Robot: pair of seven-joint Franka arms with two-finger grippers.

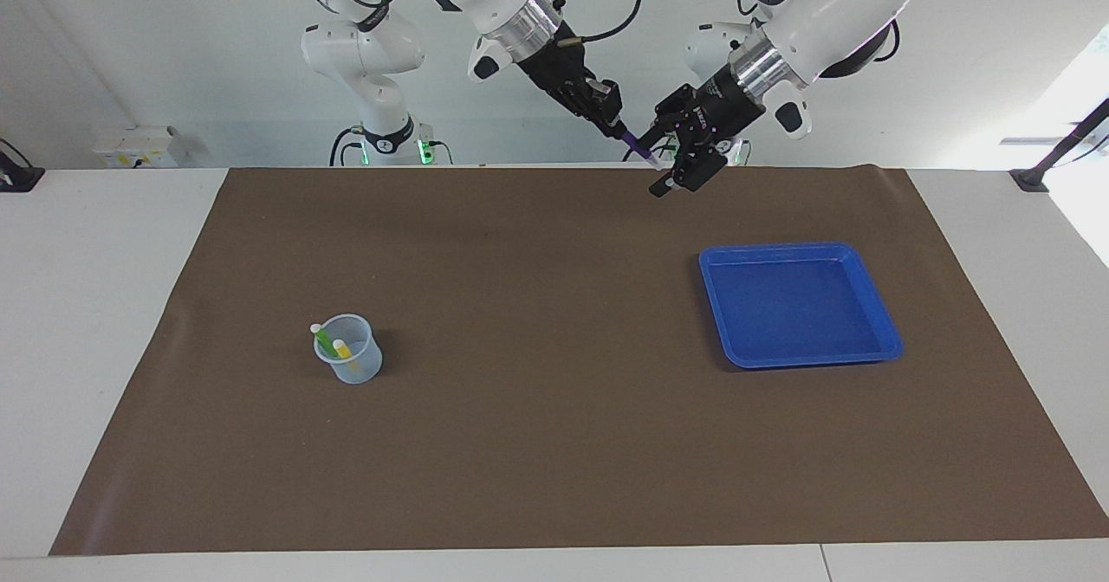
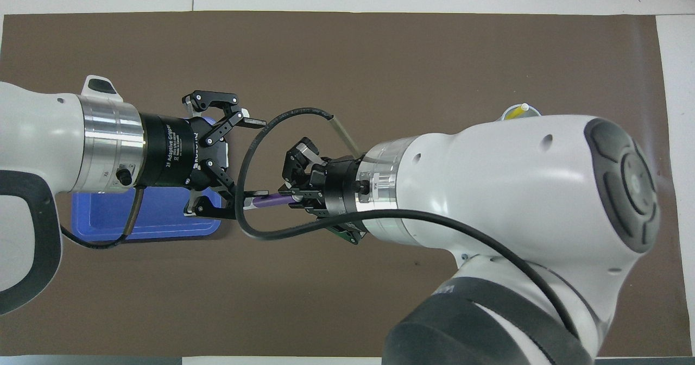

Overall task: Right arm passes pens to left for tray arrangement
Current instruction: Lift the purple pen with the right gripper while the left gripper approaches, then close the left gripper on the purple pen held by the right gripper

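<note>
Gripping the purple pen (image 2: 271, 200) in our right gripper (image 2: 293, 197), we hold its tip beside one of our left gripper's (image 2: 241, 164) spread fingers; tray (image 1: 797, 305) empty.

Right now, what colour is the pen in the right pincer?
Purple; the pen shows best in the overhead view.

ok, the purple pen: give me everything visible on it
The purple pen is a short, slim marker with a purple barrel and a white cap, plastic by the look. It is off the table, up in the air, slanting cap-down in the facing view. The right end effector is shut on its barrel end. Its capped end is just outside the open fingers of the left end effector, near one finger; whether they touch cannot be told. It hangs over the brown mat.
</note>
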